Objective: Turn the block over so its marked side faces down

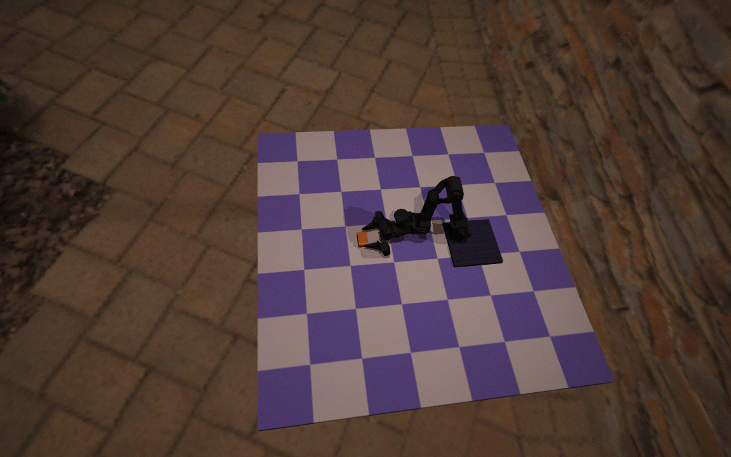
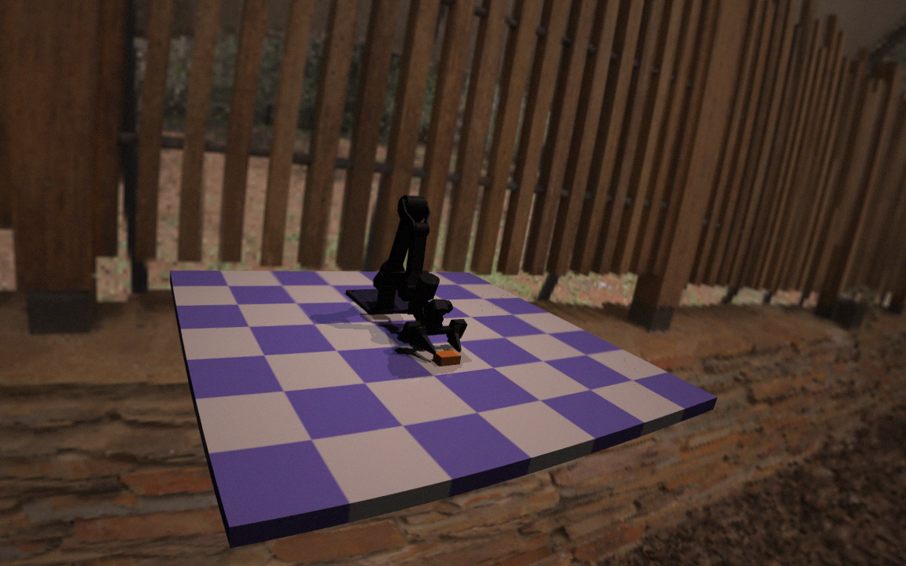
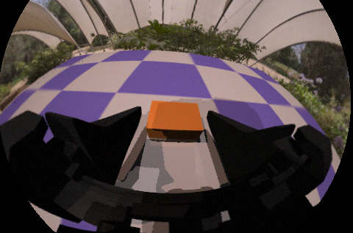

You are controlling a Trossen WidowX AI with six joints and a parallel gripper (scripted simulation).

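Note:
The orange block (image 1: 362, 239) (image 2: 447, 359) (image 3: 176, 116) lies flat on the purple and white checkered table (image 1: 385, 329) (image 2: 344, 411) (image 3: 165, 79), on a white square. Its top looks plain orange, and no mark shows on the faces in view; its underside is hidden. My gripper (image 1: 363, 237) (image 2: 446, 350) (image 3: 175, 112) is open, low over the table, with one black finger on each side of the block. In the wrist view a gap shows between the block and each fingertip.
The arm's dark base plate (image 1: 479, 244) (image 2: 358, 299) stands on the table behind the gripper. The raised elbow of the arm (image 1: 452, 186) (image 2: 412, 207) is above it. The table's edges drop off on all sides. A wooden fence stands in the background.

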